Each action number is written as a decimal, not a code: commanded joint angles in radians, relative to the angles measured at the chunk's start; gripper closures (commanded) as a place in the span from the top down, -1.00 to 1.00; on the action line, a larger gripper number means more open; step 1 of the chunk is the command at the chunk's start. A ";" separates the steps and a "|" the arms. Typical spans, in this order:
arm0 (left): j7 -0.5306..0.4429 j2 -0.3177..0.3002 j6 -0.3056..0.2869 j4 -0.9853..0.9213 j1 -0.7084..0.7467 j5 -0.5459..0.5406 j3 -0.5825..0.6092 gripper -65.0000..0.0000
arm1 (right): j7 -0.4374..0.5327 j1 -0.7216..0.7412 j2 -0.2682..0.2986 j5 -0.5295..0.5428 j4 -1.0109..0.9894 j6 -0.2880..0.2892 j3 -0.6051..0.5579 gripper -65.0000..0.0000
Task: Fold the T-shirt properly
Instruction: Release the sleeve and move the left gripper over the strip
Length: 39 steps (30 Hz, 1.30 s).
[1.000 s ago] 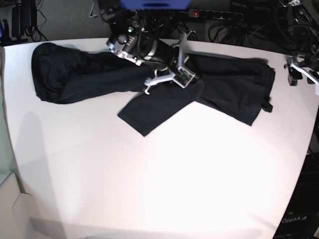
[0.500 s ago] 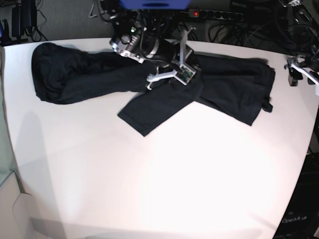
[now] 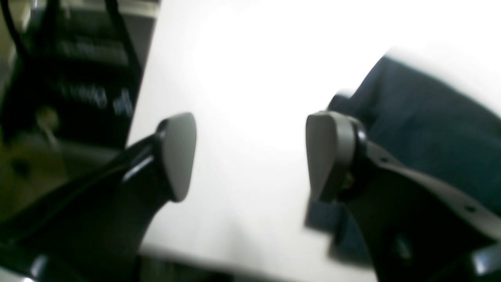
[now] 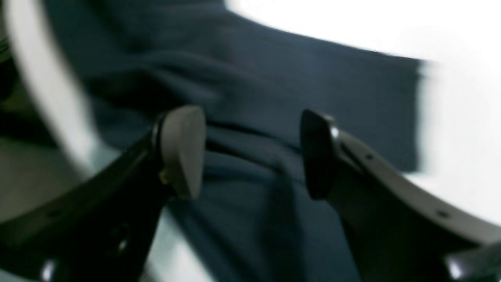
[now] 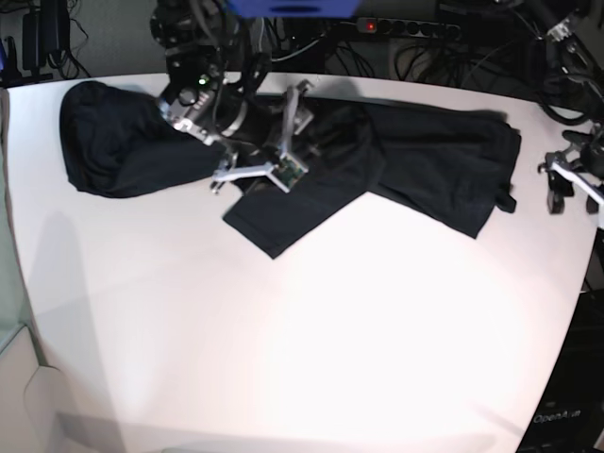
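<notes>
Nothing is held by either tool right now. Nearest the camera, the table (image 5: 311,359) is bare. Further back, the T-shirt (image 5: 415,160) is sprawled across the far half, one sleeve flopped toward the front. The right gripper (image 4: 250,152) is hung over its bunched folds with jaws apart, so several thin layers could easily get pinched together. The left gripper (image 3: 250,156), also spread, is moving near the table edge beside the cloth; a hem could be snagged or dragged off.
</notes>
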 commanded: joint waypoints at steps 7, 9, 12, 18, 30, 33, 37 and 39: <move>0.136 -0.004 0.001 0.053 -0.227 -0.011 0.243 0.29 | 0.025 0.060 0.086 0.015 0.039 -0.004 0.250 0.19; 0.140 0.028 0.001 0.052 -0.275 -0.011 0.340 0.29 | 0.025 0.068 0.105 0.015 0.040 -0.004 0.331 0.19; 0.134 0.079 0.001 0.052 -0.318 -0.011 0.521 0.29 | 0.025 0.095 0.111 0.013 0.040 -0.004 0.482 0.19; 0.070 0.182 0.087 -0.025 -0.358 -0.009 0.915 0.29 | 0.025 0.142 0.115 0.010 0.040 -0.004 0.722 0.20; -0.085 0.278 0.554 -0.355 -0.353 0.187 1.449 0.29 | 0.025 0.152 0.161 0.010 0.039 -0.004 0.815 0.20; -0.087 0.317 0.557 -0.409 -0.338 0.196 1.457 0.29 | 0.025 0.152 0.158 0.010 0.039 -0.004 0.810 0.20; -0.153 0.363 0.557 -0.484 -0.306 0.252 1.460 0.29 | 0.025 0.152 0.158 0.010 0.039 -0.004 0.808 0.20; -0.194 0.376 0.557 -0.530 -0.301 0.296 1.458 0.29 | 0.025 0.152 0.158 0.010 0.039 -0.004 0.808 0.20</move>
